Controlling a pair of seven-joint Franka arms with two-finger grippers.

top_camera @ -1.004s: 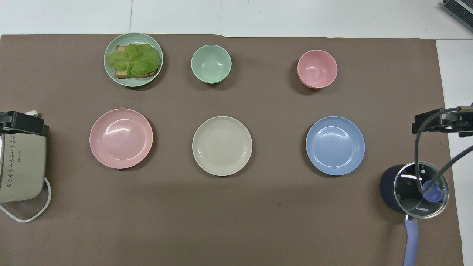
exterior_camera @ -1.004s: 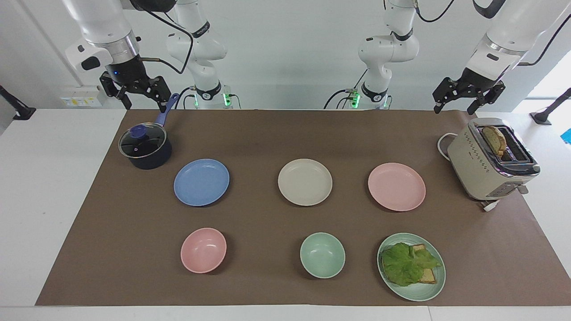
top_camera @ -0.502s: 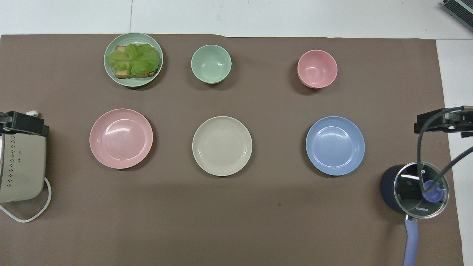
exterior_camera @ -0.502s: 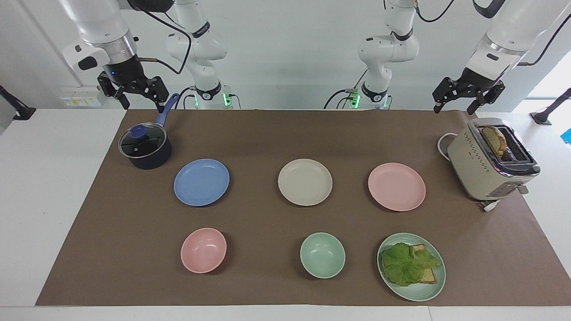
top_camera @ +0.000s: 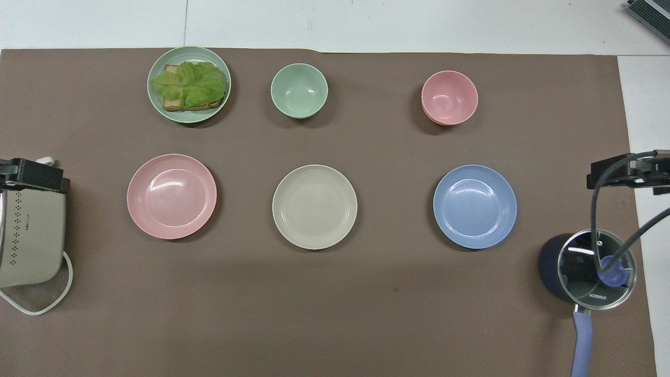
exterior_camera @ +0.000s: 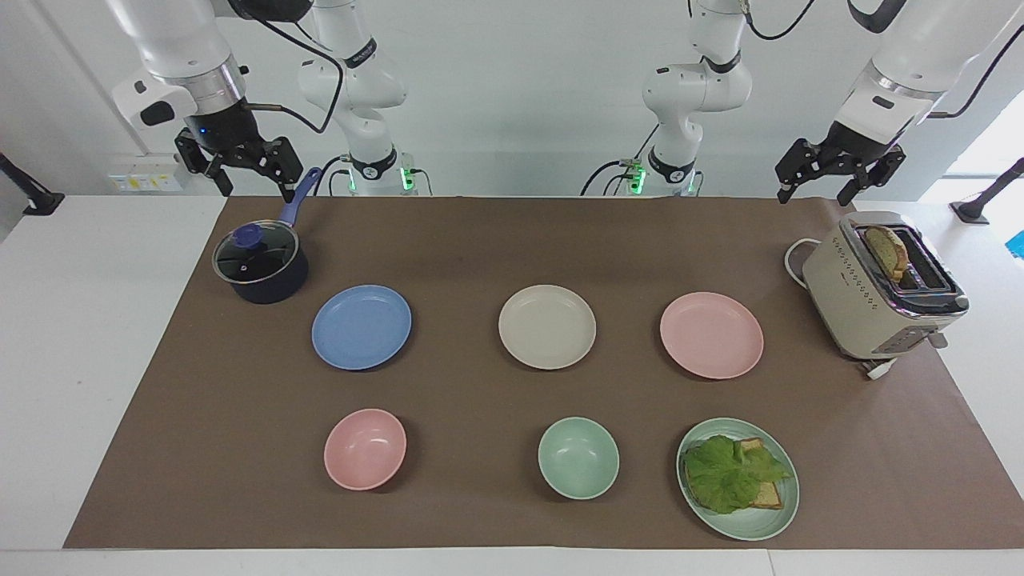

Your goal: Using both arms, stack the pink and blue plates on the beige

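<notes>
Brown paper matting (exterior_camera: 512, 240) covers the white tabletop (exterior_camera: 96, 336). On it, three round shallow glossy plates lie in one row, apart from one another: the cream-beige plate (exterior_camera: 547, 326) in the middle, the medium blue plate (exterior_camera: 361, 326) toward my right arm's end, the pale pink plate (exterior_camera: 711, 334) toward my left arm's end. None is stacked.

My right gripper (exterior_camera: 244, 178) hangs in the air over the mat's edge, beside the dark lidded saucepan (exterior_camera: 261, 264); its fingers stand apart and hold nothing. My left gripper (exterior_camera: 816, 186) hangs over the mat's corner, beside the cream toaster (exterior_camera: 880, 288) with a bread slice in its slot; its fingers also stand apart, holding nothing. Neither touches a plate.

Farther from me lie a small pink bowl (exterior_camera: 365, 449), a pale green bowl (exterior_camera: 578, 458), and a pale green plate (exterior_camera: 780, 512) bearing lettuce on bread.
</notes>
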